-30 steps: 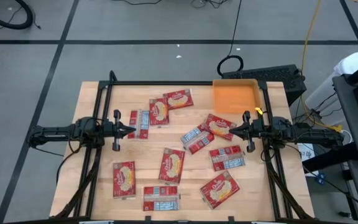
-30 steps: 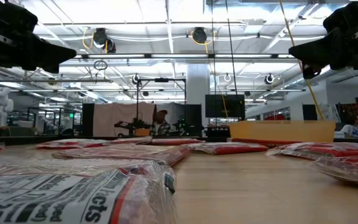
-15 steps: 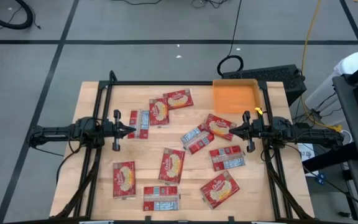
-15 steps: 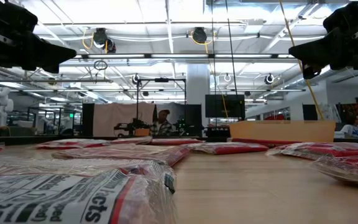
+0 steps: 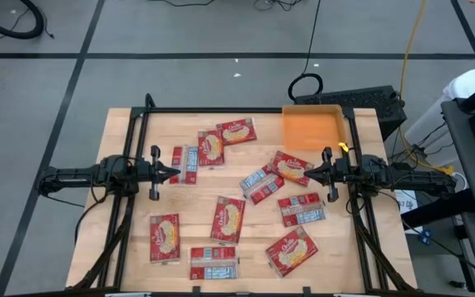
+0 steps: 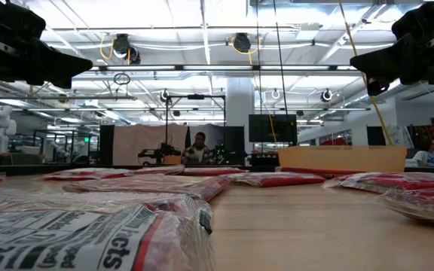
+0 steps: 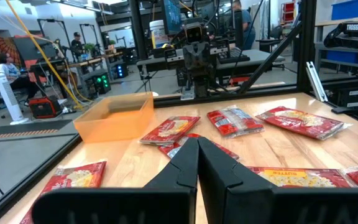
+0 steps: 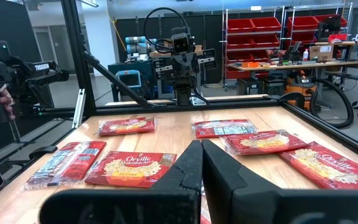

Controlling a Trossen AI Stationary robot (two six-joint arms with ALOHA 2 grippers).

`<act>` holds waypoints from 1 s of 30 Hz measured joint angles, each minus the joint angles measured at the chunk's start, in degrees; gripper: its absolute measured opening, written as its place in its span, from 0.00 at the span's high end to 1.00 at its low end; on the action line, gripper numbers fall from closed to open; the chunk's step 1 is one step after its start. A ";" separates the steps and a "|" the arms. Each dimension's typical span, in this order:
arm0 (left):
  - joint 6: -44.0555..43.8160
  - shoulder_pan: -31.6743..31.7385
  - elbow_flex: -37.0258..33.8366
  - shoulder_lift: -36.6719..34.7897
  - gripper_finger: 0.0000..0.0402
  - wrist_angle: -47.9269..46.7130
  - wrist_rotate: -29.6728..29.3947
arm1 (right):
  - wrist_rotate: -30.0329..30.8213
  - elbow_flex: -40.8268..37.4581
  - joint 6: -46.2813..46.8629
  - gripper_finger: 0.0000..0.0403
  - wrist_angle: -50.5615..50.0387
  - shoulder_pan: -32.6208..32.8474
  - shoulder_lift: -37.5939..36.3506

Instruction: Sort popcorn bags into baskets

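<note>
Below, popcorn bags [image 5: 228, 219] lie flat between my closed left gripper [image 5: 176, 173] and closed right gripper [image 5: 306, 174], long axes pointing every way; the orange tray [image 5: 311, 128] sits just beyond my right gripper.

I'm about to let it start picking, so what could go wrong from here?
Two popcorn bags overlap near the right gripper, so one grasp may lift both or drag one. The orange basket sits at the far right corner, a long reach for the left gripper. Both grippers are shut and must open first.
</note>
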 joint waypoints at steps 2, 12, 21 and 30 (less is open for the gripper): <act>0.00 0.00 0.00 0.00 0.98 0.02 0.00 | 0.04 0.01 0.00 1.00 0.86 0.00 -0.01; -0.02 0.01 -0.11 0.00 0.98 2.99 -0.20 | 0.00 -0.01 0.00 1.00 1.22 0.00 -0.02; -0.85 -0.01 -0.11 0.00 0.98 8.78 -0.15 | 1.67 -0.01 -0.01 1.00 1.20 -0.02 -0.02; -5.17 -0.01 2.90 0.03 0.98 18.33 -0.05 | 1.64 -0.01 3.26 1.00 1.19 -0.02 0.00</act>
